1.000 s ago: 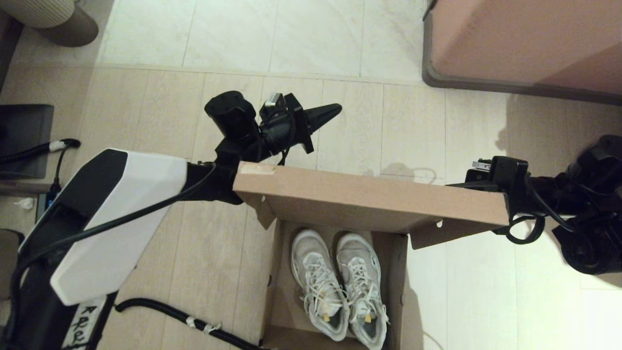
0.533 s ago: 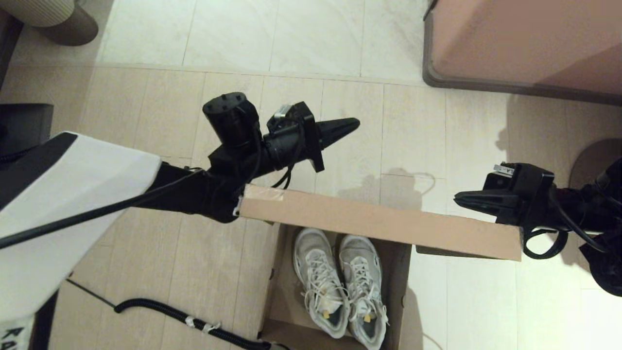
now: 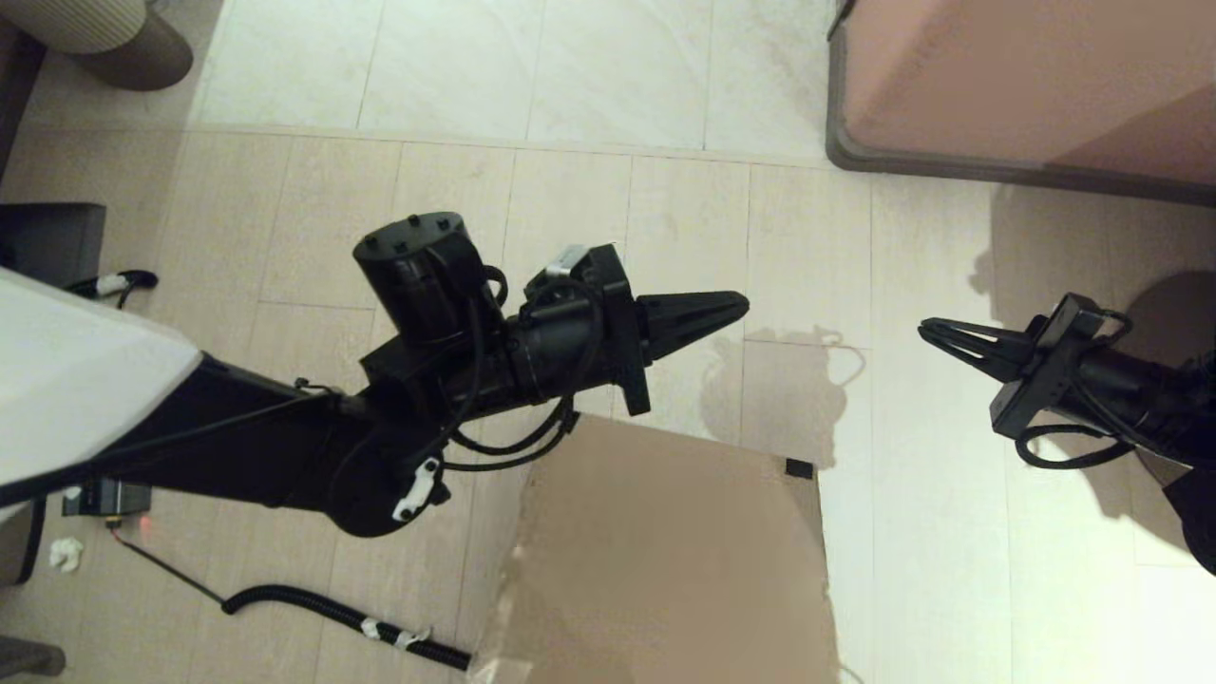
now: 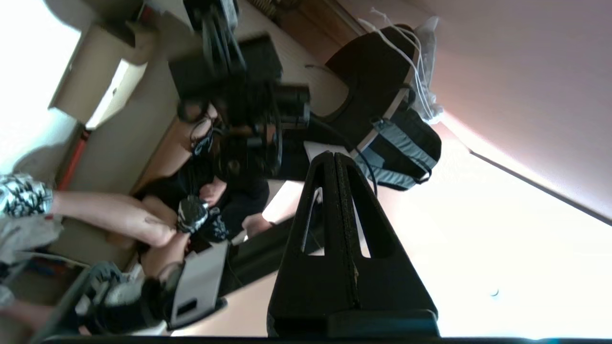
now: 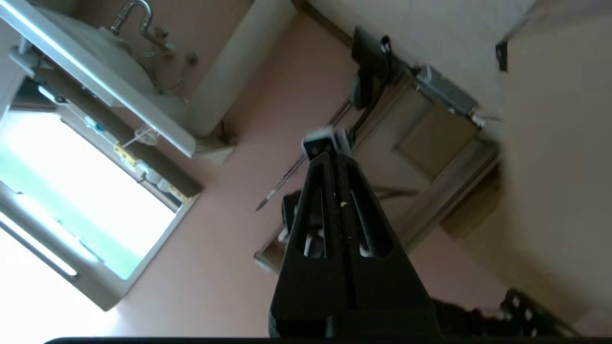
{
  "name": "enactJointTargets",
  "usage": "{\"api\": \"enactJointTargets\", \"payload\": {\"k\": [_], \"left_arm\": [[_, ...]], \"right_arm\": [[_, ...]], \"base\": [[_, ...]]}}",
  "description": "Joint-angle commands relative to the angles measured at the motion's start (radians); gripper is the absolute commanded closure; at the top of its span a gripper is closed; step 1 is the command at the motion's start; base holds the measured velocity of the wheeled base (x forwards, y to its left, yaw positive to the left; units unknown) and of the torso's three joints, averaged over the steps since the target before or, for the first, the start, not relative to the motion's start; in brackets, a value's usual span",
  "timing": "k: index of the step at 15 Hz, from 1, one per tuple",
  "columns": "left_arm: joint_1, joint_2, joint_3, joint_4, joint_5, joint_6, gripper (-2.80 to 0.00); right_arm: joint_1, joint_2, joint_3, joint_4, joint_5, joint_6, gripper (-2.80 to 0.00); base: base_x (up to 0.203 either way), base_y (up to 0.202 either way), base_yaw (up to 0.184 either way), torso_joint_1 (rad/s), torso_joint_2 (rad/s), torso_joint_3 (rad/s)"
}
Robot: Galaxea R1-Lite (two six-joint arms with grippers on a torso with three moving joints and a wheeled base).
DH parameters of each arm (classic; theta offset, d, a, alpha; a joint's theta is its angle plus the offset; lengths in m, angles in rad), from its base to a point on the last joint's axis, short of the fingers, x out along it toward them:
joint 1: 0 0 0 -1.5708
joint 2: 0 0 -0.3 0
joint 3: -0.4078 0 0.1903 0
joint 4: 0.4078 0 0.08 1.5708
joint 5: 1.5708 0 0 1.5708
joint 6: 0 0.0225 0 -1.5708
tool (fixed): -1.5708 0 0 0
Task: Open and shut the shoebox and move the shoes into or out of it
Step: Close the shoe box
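We see the shoebox in the lower middle of the head view, standing on the tiled floor with its brown lid lying flat over it, so nothing of the inside shows; a small dark patch of tape sits at the lid's upper right corner. Just above the box's upper left corner hangs our left pincer, near the centre of the frame, its two fingers pressed together into a point and holding nothing, clear of the lid. Our right pincer hangs at the right middle of the frame, well apart from the box, its tips aimed toward the left pincer; the right wrist view shows its fingers pressed together too, with nothing between them. A black coiled cable lies on the floor at lower left. A big pinkish block with a grey base fills the upper right corner.
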Motion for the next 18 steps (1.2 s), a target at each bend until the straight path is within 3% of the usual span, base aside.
{"api": "enactJointTargets", "payload": {"k": [1, 3, 4, 6, 7, 8, 9, 10, 12, 13, 14, 15, 16, 18], "left_arm": [[-0.001, -0.06, 0.04, -0.006, -0.001, -0.004, 0.0], [0.037, -0.099, 0.049, -0.003, 0.024, 0.016, 0.0], [0.065, -0.127, 0.054, -0.002, 0.053, 0.029, 0.0], [0.105, -0.166, 0.073, 0.016, 0.093, 0.117, 0.0], [0.132, -0.18, 0.096, 0.048, 0.095, 0.214, 0.0], [0.161, -0.188, 0.12, 0.113, 0.096, 0.352, 0.0], [0.189, -0.188, 0.139, 0.22, 0.098, 0.519, 0.0], [0.213, -0.186, 0.151, 0.365, 0.109, 0.682, 0.0], [0.246, -0.163, 0.166, 0.688, 0.24, 1.12, 0.0], [0.254, -0.138, 0.173, 0.787, 0.369, 1.291, 0.0], [0.258, -0.11, 0.177, 0.839, 0.491, 1.399, 0.0], [0.262, -0.062, 0.169, 0.878, 0.539, 1.424, 0.0], [0.269, -0.009, 0.149, 0.9, 0.563, 1.407, 0.0], [0.296, 0.096, 0.095, 0.914, 0.583, 1.39, 0.0]], "right_arm": [[-0.003, 0.048, -0.035, -0.009, 0.001, -0.028, 0.0], [-0.005, 0.131, -0.136, 0.02, -0.058, -0.185, 0.0], [0.002, 0.183, -0.177, 0.081, -0.154, -0.324, 0.0], [0.055, 0.278, -0.232, 0.207, -0.466, -0.674, 0.0], [0.09, 0.311, -0.261, 0.288, -0.63, -0.882, 0.0], [0.125, 0.333, -0.288, 0.399, -0.794, -1.09, 0.0], [0.152, 0.331, -0.304, 0.559, -0.886, -1.236, 0.0], [0.167, 0.31, -0.312, 0.735, -0.919, -1.335, 0.0], [0.187, 0.226, -0.332, 1.049, -0.961, -1.535, 0.0], [0.202, 0.21, -0.331, 1.088, -0.973, -1.576, 0.0], [0.221, 0.222, -0.328, 1.088, -0.975, -1.565, 0.0], [0.228, 0.244, -0.329, 1.088, -0.971, -1.542, 0.0], [0.232, 0.268, -0.336, 1.088, -0.947, -1.5, 0.0], [0.235, 0.303, -0.34, 1.088, -0.812, -1.467, 0.0]], "base": [[0.0, 0.0, 0.0, 0.0, 0.0, 0.0], [0.0, 0.0, 0.0, 0.0, 0.0, 0.0], [0.0, 0.0, 0.0, 0.0, 0.0, 0.0], [0.0, 0.0, 0.0, 0.0, 0.0, 0.0], [0.0, 0.0, 0.0, 0.0, 0.0, 0.0], [0.0, 0.0, 0.0, 0.0, 0.0, 0.0], [0.0, 0.0, 0.0, 0.0, 0.0, 0.0], [0.0, 0.0, 0.0, 0.0, 0.0, 0.0], [0.0, 0.0, 0.0, 0.0, 0.0, 0.0], [0.0, 0.0, 0.0, 0.0, 0.0, 0.0], [0.0, 0.0, 0.0, 0.0, 0.0, 0.0], [0.0, 0.0, 0.0, 0.0, 0.0, 0.0], [0.0, 0.0, 0.0, 0.0, 0.0, 0.0], [0.0, 0.0, 0.0, 0.0, 0.0, 0.0]]}}
